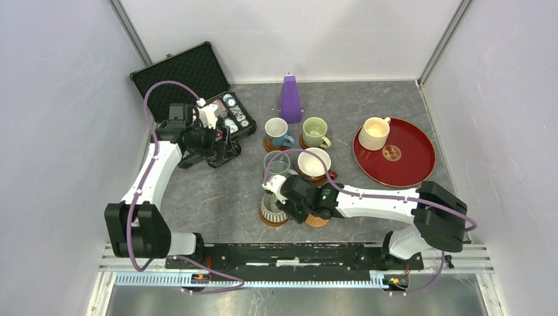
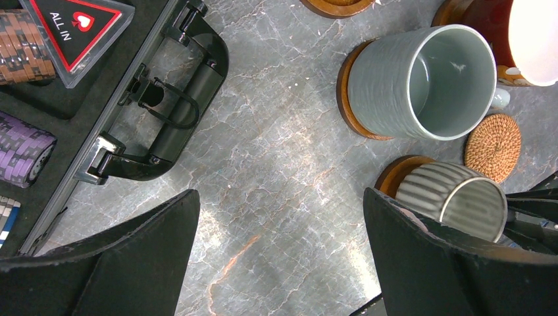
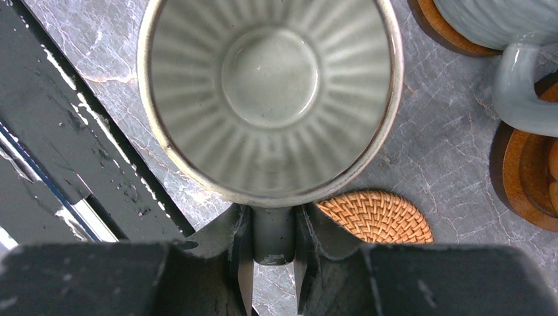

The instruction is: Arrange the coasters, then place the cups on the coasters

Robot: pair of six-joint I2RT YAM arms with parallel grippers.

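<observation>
Your biggest landmark is the red tray (image 1: pixel 414 164) on the far right of the table. The cream yellow mug (image 1: pixel 374 133) stands on it, the only mug not yet on a coaster. Across the table on the left lies the open poker chip case (image 1: pixel 181 72). Your left gripper (image 2: pixel 279 194) hangs beside it over bare table with its jaws wide apart and holding nothing.

In the middle, the blue mug (image 1: pixel 276 130), pale green mug (image 1: pixel 314 130), grey-teal mug (image 1: pixel 276 162) and red mug (image 1: pixel 314 163) each sit on a brown coaster. Nearer you, your right gripper (image 3: pixel 273 227) is clamped on the handle (image 3: pixel 273 240) of the grey ribbed mug (image 3: pixel 270 85). That mug stands upright over a glossy coaster (image 2: pixel 393 174). I cannot tell whether it is fully set down.

The woven coaster (image 3: pixel 378 214) lies bare just beside the ribbed mug, on your right arm's side. The cream mug lies farther out and to the right of those jaws, so your right arm is much the nearer one. Its handle points to the far side, away from you. I'd judge you must let go here first, then reach around to that handle.
</observation>
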